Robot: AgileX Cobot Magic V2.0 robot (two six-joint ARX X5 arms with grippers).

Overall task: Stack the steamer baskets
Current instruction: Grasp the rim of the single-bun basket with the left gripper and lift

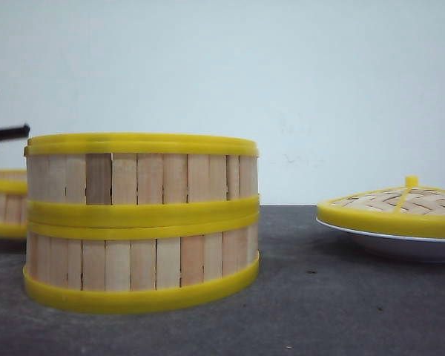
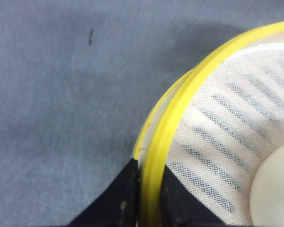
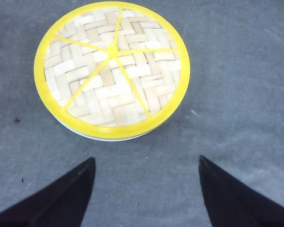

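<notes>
Two steamer baskets (image 1: pixel 141 222) stand stacked at the table's centre-left, the upper one (image 1: pixel 141 174) squarely on the lower one (image 1: pixel 141 263). A third steamer basket (image 1: pixel 4 204) shows partly at the far left edge, behind the stack. My left gripper (image 2: pixel 148 163) is shut on that basket's yellow rim (image 2: pixel 180 99), one finger outside the wall and one inside. A striped white liner (image 2: pixel 227 113) and a pale round item (image 2: pixel 274 189) lie in it. My right gripper (image 3: pixel 146 163) hangs open over bare table, short of the lid.
A woven, yellow-rimmed lid (image 3: pixel 111 66) rests on a white plate (image 1: pixel 400 245) at the right. A black part of the left arm (image 1: pixel 0 137) pokes in above the far-left basket. Grey table surface (image 1: pixel 319 297) lies between the stack and the plate.
</notes>
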